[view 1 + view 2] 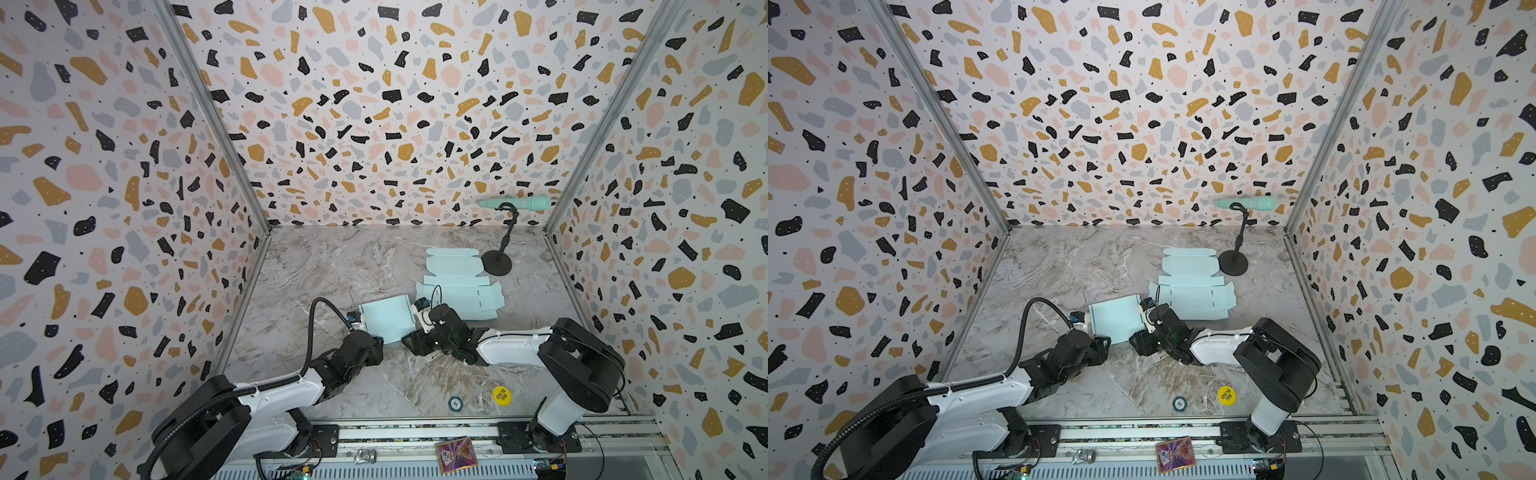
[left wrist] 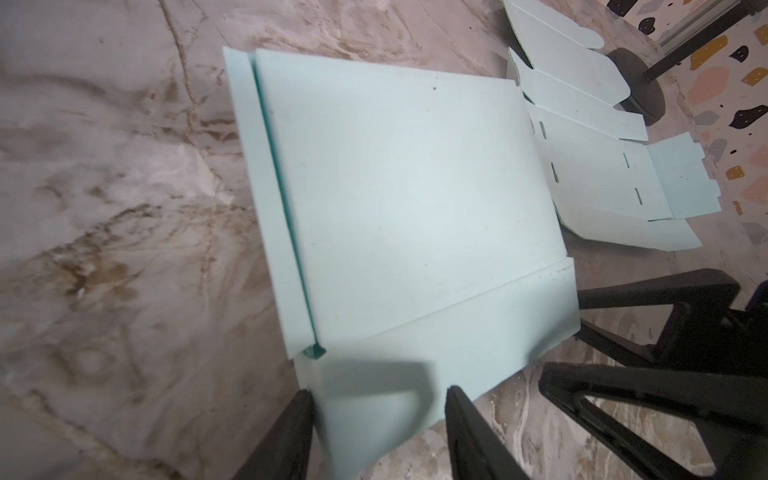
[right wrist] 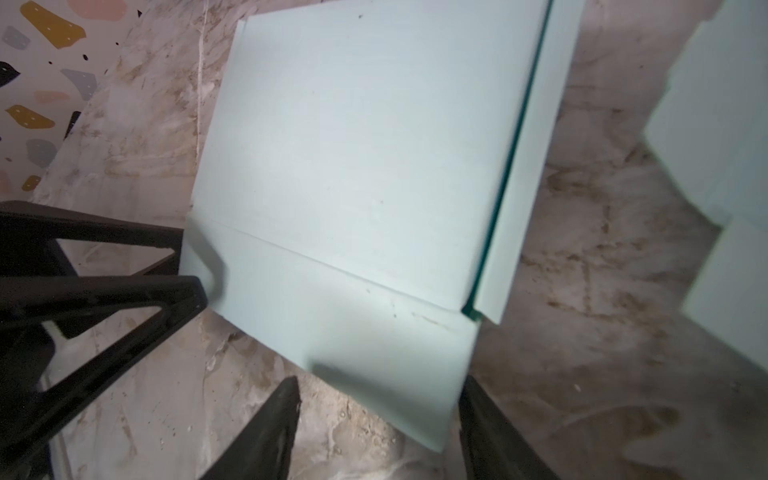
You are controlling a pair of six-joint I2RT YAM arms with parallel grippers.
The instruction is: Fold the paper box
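A pale blue paper box (image 1: 386,318) (image 1: 1116,318) lies partly folded on the marble table, with two narrow side strips (image 2: 270,199) turned up and a creased flap (image 2: 436,332) (image 3: 374,332) at its near edge. My left gripper (image 2: 380,392) (image 1: 379,344) is open, its fingers astride one corner of that flap. At the flap's other corner my right gripper (image 3: 380,381) (image 1: 409,338) is open too, and the paper edge reaches in between its fingers. The two grippers sit close side by side, and each shows in the other's wrist view.
Flat pale blue box blanks (image 1: 457,286) (image 2: 602,178) lie just behind and to the right. A black stand (image 1: 496,262) holding a mint handle (image 1: 515,203) is at the back right. A yellow sticker (image 1: 501,395) and a small round token (image 1: 455,402) lie near the front edge.
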